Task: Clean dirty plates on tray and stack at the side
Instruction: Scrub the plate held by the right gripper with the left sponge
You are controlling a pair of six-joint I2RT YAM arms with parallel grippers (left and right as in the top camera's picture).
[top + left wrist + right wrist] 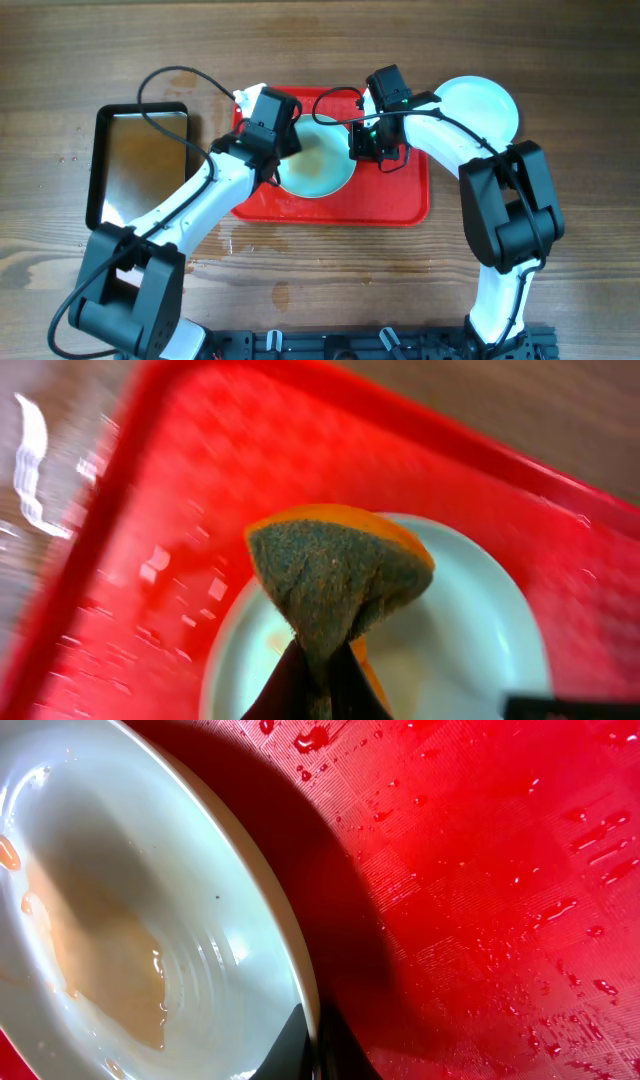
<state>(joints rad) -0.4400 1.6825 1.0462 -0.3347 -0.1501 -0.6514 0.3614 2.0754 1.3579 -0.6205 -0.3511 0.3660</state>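
A pale blue-white plate [322, 170] lies on the red tray [400, 195], with a brownish film of sauce and water in it [110, 970]. In the left wrist view my left gripper [318, 660] is shut on an orange sponge [335, 575], whose grey-green scouring side faces the camera just over the plate [470, 650]. My right gripper [312, 1035] is shut on that plate's rim [290, 940], one finger inside and one outside. A second plate [485, 105] rests on the table beyond the tray's right back corner.
A black-rimmed metal pan [140, 160] lies left of the tray. A small white part of my left gripper is over the tray's back left corner. Water drops cover the tray floor [480, 870], and a wet patch [235, 240] marks the table in front of it.
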